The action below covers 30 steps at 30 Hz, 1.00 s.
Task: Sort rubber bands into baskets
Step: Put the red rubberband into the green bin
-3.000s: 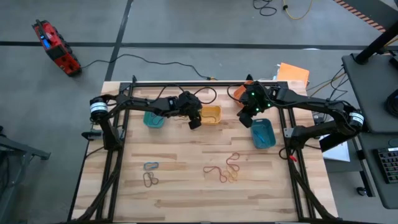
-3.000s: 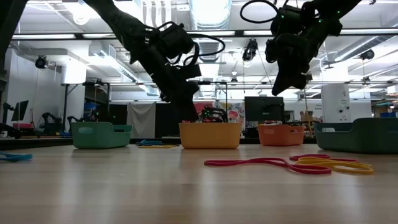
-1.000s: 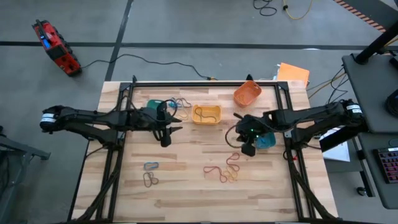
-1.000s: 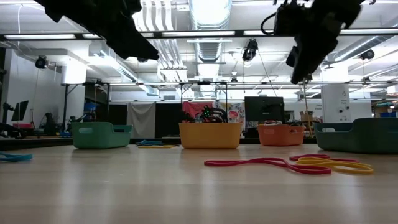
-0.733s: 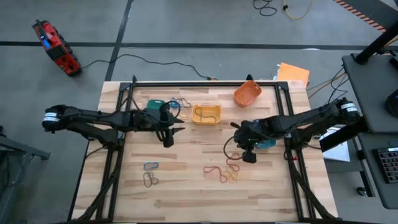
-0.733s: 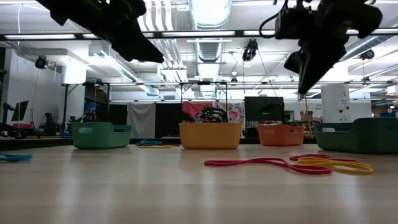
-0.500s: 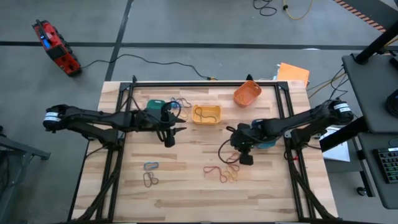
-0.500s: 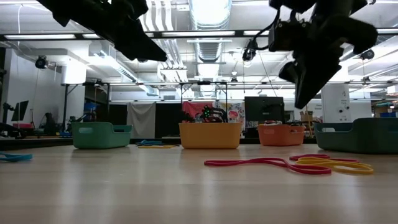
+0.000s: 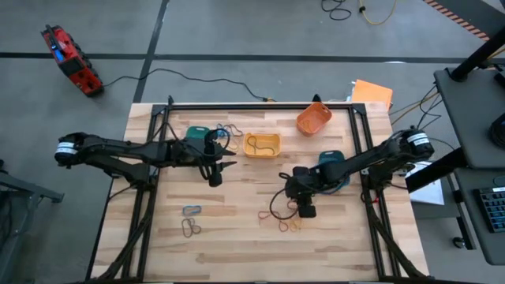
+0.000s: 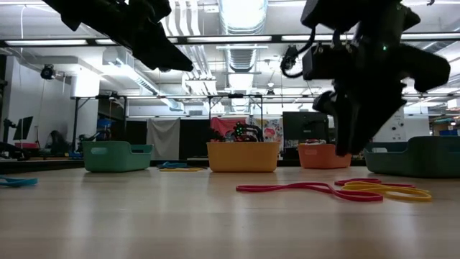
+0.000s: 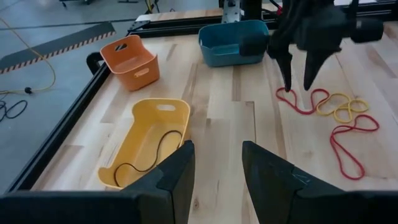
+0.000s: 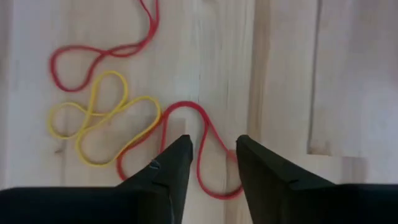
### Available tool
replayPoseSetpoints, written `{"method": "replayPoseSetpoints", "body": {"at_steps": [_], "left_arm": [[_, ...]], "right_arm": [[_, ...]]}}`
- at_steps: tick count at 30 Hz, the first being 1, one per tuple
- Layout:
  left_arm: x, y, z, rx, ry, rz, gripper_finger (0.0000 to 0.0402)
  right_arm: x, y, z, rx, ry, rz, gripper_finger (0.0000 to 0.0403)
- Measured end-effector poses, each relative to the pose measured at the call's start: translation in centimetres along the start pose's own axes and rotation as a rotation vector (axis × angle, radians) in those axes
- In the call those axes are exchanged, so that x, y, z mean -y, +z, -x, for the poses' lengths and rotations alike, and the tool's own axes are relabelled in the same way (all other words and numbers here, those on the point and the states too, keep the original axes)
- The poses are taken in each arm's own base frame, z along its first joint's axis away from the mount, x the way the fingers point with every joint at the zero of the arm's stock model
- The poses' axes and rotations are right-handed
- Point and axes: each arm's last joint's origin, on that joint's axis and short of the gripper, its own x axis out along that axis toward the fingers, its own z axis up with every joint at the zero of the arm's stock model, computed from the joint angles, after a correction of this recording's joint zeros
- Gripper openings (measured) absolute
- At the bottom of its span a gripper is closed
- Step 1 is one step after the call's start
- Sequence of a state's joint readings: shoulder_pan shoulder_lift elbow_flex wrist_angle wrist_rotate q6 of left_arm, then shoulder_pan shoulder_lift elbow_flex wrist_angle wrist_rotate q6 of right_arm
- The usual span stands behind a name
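My right gripper (image 9: 306, 210) is open and points down, just above a red rubber band (image 12: 200, 127) that lies flat on the table beside a yellow band (image 12: 102, 134) and a second red one (image 12: 102, 53). Its fingertips stand on either side of the red loop's top and touch nothing. In the low view (image 10: 348, 147) it hangs above these bands (image 10: 309, 189). My left gripper (image 9: 215, 175) is open and empty, up in the air near the teal-green basket (image 9: 195, 136). The yellow basket (image 11: 149, 140) holds a dark band. The orange basket (image 9: 313, 118) and blue basket (image 9: 333, 164) stand at the far right.
A blue band (image 9: 192, 211) and a brown band (image 9: 190, 228) lie at the near left. Several bands (image 9: 230, 130) lie between the teal-green and yellow baskets. A black cable (image 9: 278, 207) loops off my right arm. Bare wood lies between the two groups.
My right gripper has gone toward the table's near edge and left, away from the blue basket, and come down over the red and yellow bands, opening. The bands have not moved.
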State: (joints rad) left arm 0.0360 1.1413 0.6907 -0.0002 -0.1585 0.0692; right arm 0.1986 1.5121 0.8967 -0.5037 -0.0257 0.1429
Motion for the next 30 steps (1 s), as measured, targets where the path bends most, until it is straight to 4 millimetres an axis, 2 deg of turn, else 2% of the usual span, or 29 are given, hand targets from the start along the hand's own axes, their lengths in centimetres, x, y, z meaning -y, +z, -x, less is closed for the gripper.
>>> {"method": "replayPoseSetpoints", "body": {"at_steps": [6,12,17,24,30], "left_arm": [[0.0,0.0,0.0,0.000,0.000,0.000,0.0119],[0.0,0.0,0.0,0.000,0.000,0.000,0.0119],[0.0,0.0,0.0,0.002,0.000,-0.010,0.0119],[0.0,0.2,0.0,0.020,0.001,-0.019,0.0119],[0.0,0.3,0.0,0.025,0.002,-0.019,0.0119]], "right_arm": [[0.1,-0.1,-2.4,-0.058,-0.009,-0.002,0.0141],[0.1,-0.3,-3.8,-0.097,-0.017,-0.016,0.0130],[0.2,-0.5,-4.5,-0.116,-0.049,-0.014,0.0097],[0.4,-0.7,-5.3,-0.136,-0.096,0.028,0.0017],[0.4,-0.2,-4.5,-0.069,-0.108,0.034,0.0009]]}}
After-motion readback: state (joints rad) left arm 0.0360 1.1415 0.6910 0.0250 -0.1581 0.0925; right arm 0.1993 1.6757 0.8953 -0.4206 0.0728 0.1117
